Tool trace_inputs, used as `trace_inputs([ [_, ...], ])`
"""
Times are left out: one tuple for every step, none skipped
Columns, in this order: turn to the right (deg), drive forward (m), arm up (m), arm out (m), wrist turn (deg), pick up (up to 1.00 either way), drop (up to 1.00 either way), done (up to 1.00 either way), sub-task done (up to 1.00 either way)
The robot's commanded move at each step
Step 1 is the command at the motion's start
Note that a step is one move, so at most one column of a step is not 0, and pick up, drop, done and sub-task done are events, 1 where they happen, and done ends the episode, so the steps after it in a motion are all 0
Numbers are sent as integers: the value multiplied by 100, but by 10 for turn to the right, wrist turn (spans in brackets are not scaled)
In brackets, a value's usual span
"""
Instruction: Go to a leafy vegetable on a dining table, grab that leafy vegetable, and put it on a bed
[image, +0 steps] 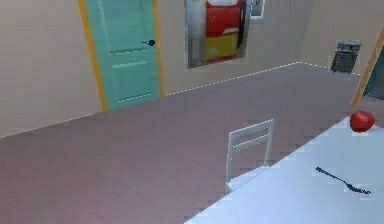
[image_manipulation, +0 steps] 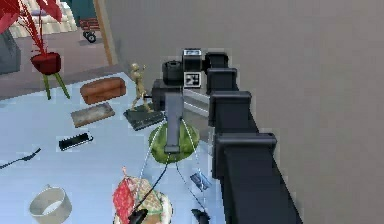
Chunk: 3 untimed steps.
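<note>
Green leafy vegetable (image_manipulation: 158, 143) on pale table (image_manipulation: 90, 165) — gripper (image_manipulation: 178, 138) there, hold unclear.

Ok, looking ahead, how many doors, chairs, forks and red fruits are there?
Teal panelled door: 1
White slat-backed chair: 1
Thin dark fork: 1
Round red fruit: 1
Total: 4

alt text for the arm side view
The robot's dark arm extends over a pale table, its gripper at a green leafy thing; whether it holds it cannot be told. Nearby lie a brown loaf and a white mug.
</note>
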Motion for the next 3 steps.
trace_inputs([
  [0, 0, 0, 0, 450, 0, 0, 0, 0],
  [0, 0, 0, 0, 450, 0, 0, 0, 0],
  [0, 0, 0, 0, 450, 0, 0, 0, 0],
])
